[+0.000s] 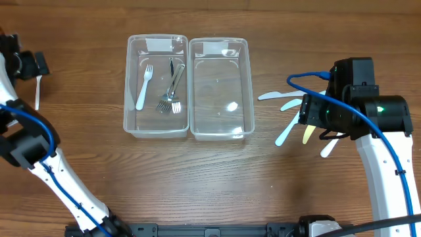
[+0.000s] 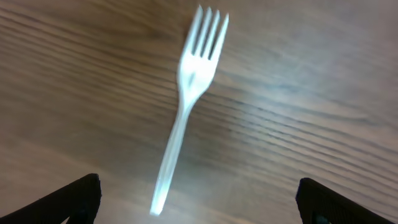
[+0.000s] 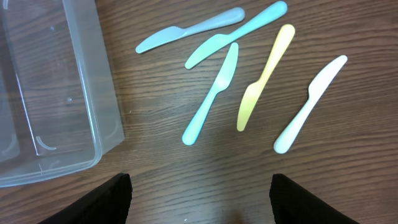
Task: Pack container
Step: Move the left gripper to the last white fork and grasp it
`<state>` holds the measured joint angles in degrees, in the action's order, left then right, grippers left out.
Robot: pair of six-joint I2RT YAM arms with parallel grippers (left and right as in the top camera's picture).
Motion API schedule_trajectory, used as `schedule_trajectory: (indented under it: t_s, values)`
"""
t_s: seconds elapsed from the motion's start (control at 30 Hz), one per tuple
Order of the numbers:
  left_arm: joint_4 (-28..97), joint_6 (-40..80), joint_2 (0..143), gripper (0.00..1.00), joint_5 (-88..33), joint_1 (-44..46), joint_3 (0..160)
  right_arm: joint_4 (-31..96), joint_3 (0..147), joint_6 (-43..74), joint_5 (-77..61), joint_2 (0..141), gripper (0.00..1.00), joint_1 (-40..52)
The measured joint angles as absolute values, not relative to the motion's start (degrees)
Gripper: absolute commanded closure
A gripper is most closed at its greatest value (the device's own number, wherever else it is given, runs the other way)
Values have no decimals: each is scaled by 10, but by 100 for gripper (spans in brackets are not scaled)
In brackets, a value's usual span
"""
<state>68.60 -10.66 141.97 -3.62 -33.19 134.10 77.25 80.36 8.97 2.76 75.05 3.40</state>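
Step in hand: approach for pickup. My left jaws stand wide apart and hold nothing. The white plastic fork [image 2: 186, 106] lies on the worktop [image 2: 311, 74] ahead of them and between them, tines away. My right jaws, only part open and empty, hover with five plastic knives [image 3: 249, 106] ahead and the empty container [image 3: 106, 106] ahead-left. Next move, as I judge it: descend, straddle one handle, close. The container labels [image 1: 220, 47] show no legible writing.

Overhead camera looks straight down on the whole table [image 1: 210, 197]. Left wrist camera faces down, close, with a white fork [image 2: 183, 121] ahead between its jaws. Right wrist camera sits higher, knives [image 3: 211, 93] ahead of its jaws; overhead shares both patches.
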Motion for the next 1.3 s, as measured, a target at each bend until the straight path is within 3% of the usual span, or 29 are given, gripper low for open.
schedule_trajectory:
  t_s: [0.7, 0.77, 1.0, 1.3]
  values:
    - [620, -178, 1489, 2, -33, -326, 1337, 778, 804, 90, 27, 750, 25, 34]
    - [620, -178, 1489, 8, -33, -326, 1337, 778, 804, 90, 27, 750, 25, 34]
    - [622, -186, 1490, 60, -38, -323, 1337, 779, 804, 90, 27, 750, 25, 34]
    - [626, -186, 1490, 87, -37, -322, 1337, 780, 804, 90, 28, 750, 25, 34]
